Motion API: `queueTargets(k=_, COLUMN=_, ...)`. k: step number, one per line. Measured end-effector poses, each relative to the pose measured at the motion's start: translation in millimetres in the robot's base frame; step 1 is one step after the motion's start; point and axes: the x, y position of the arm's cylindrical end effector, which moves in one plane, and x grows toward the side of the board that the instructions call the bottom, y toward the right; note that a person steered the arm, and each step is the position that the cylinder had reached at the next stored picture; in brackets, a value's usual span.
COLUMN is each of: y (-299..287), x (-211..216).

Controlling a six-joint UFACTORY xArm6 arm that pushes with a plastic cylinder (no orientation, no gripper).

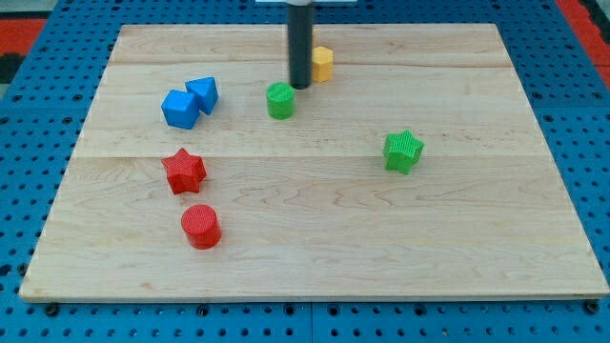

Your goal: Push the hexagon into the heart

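Note:
My tip [299, 86] rests on the wooden board [315, 257] near the view's top centre. A yellow block [323, 64], which looks like the hexagon, sits just to the right of the rod and is partly hidden by it. It appears to touch the rod. A small green block [280, 100] with a rounded outline lies just below and left of the tip, with a small gap between them. I cannot tell whether it is the heart.
A blue cube [180, 109] and a blue triangle [203, 93] touch at the upper left. A red star [183, 171] and a red cylinder [201, 227] lie at the lower left. A green star [403, 151] sits at the right.

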Motion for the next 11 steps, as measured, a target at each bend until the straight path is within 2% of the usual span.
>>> queueTargets(k=1, y=-36.6, x=22.9)
queueTargets(k=2, y=83.1, x=39.2)
queueTargets(k=3, y=128.8, x=91.4)
queueTargets(k=4, y=135.5, x=123.7)
queueTargets(k=5, y=110.0, x=65.8)
queueTargets(k=7, y=93.6, x=-4.9)
queueTargets(k=8, y=58.1, x=-7.2)
queueTargets(k=9, y=58.4, x=-22.7)
queueTargets(k=11, y=149.5, x=-22.9)
